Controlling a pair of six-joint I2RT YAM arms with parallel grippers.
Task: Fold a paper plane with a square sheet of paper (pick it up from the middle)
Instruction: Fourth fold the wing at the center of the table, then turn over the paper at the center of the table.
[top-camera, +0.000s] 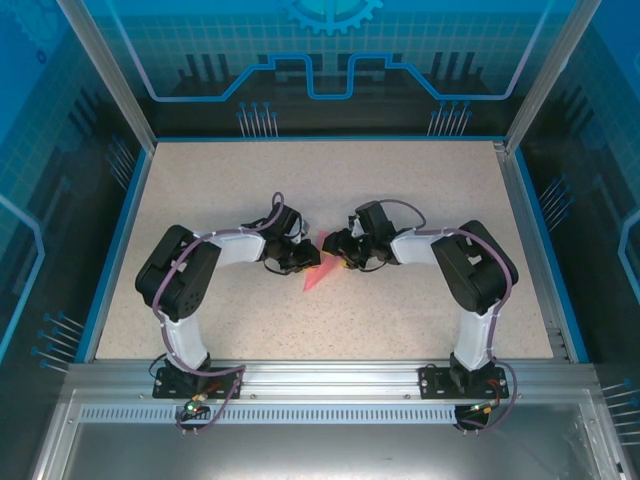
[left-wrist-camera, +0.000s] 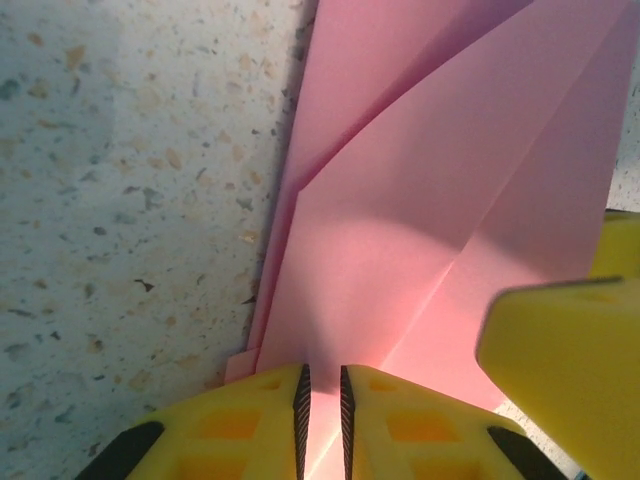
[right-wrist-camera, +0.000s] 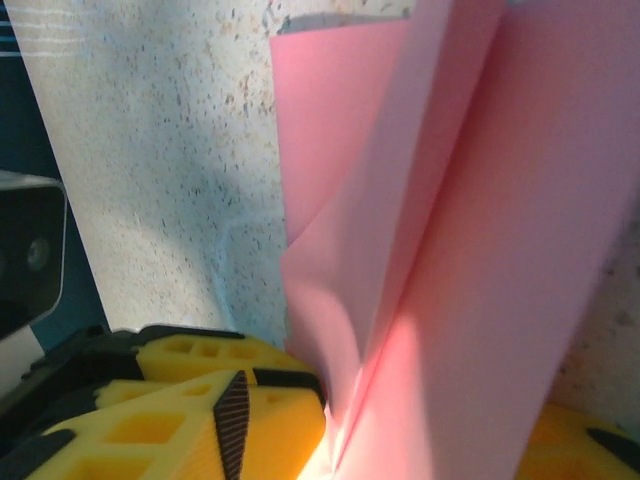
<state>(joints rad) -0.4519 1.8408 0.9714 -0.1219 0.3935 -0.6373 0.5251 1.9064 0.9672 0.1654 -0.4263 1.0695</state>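
- Top external view: both arms are bent in to the middle of the table (top-camera: 420, 200). The left gripper (top-camera: 298, 258) and right gripper (top-camera: 345, 260) sit just beside each other, with the paper plane (top-camera: 315, 275) between them. It is a narrow pink wedge, its tip pointing toward the near edge.
- Left wrist view: the left gripper (left-wrist-camera: 322, 385) is slightly open over the near end of the paper plane (left-wrist-camera: 420, 200). Only a thin slit shows between the jaws, and pink paper runs into it. Folded layers fan away up the picture, with creases visible, and speckled table (left-wrist-camera: 130, 200) lies to the left. A yellow finger (left-wrist-camera: 570, 350) of the other arm comes in from the right, over the paper's edge.
- Right wrist view: the paper plane (right-wrist-camera: 500, 200) stands up in loose layers between the fingers of the right gripper (right-wrist-camera: 430, 420). One finger is at lower left and the other just shows at lower right. Whether they are actually pinching the paper, I can't tell.
- My read: this is mid-fold. The left arm anchors the body along the centre crease while the right takes up a flap. Next, the right needs a firm hold on one layer only, then has to lay it over and press it flat without dragging the paper out from under the left's fingers.
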